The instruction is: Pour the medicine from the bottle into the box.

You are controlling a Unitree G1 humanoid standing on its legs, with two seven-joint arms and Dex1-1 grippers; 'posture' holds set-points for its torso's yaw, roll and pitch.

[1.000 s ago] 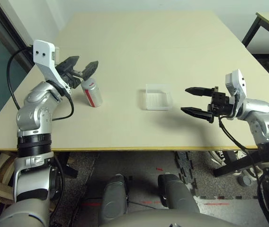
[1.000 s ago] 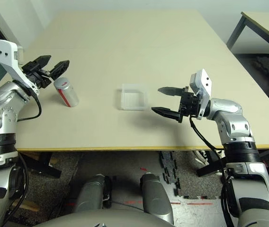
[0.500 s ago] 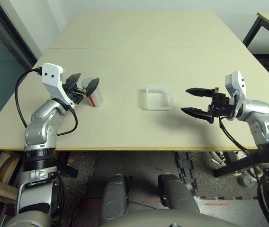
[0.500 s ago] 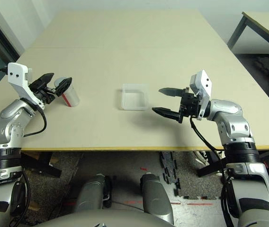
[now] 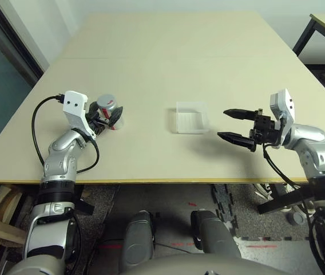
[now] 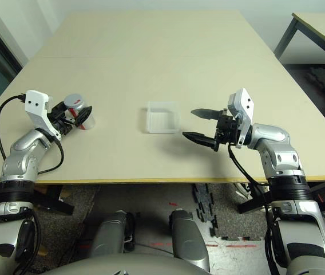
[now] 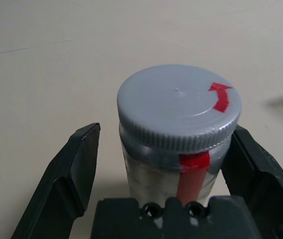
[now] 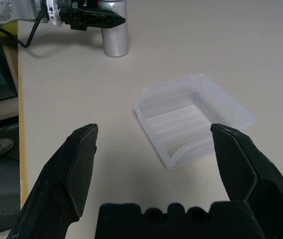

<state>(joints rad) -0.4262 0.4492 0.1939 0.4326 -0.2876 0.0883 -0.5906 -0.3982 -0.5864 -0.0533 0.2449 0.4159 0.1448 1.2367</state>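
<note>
At the left of the head-camera frame, the left gripper (image 5: 106,116) sits low over the beige table (image 5: 168,63) with its black fingers spread to either side of the bottle (image 5: 109,109). The bottle stands upright, silvery with a red stripe down its side and a grey ribbed cap (image 7: 179,112) still on top, marked with a red arrow. In the left wrist view one finger (image 7: 67,174) stands clear of the bottle's side, while the other lies close against it; whether it touches cannot be told. Near the frame's centre lies the clear plastic box (image 5: 190,117), a shallow square tray, well apart from the bottle. Right of the box, the right gripper (image 5: 232,125) hovers with its fingers wide apart, holding nothing, pointed toward the tray.
</note>
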